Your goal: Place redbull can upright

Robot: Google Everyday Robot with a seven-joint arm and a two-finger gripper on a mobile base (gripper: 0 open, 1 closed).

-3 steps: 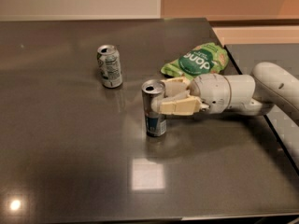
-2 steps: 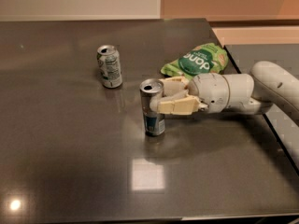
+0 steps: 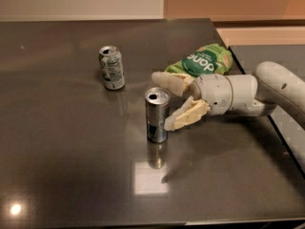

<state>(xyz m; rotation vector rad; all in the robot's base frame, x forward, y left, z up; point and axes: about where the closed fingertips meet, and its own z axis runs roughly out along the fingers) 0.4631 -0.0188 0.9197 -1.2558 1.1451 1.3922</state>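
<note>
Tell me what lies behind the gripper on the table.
A green snack bag lies behind the open gripper, which sits beside the upright redbull can. The bag's near edge is covered by the gripper, so that part cannot be seen.

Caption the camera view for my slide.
Open gripper beside the upright redbull can on a table; white can and green bag nearby.

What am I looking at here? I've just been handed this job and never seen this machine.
A single camera looks down on a dark table. The white arm reaching in from the right belongs to the robot. At its end is the gripper, two tan fingers, open and holding nothing. The redbull can stands upright right by the fingertips. Farther back are a white-and-green can, also upright, and a green snack bag.
</note>
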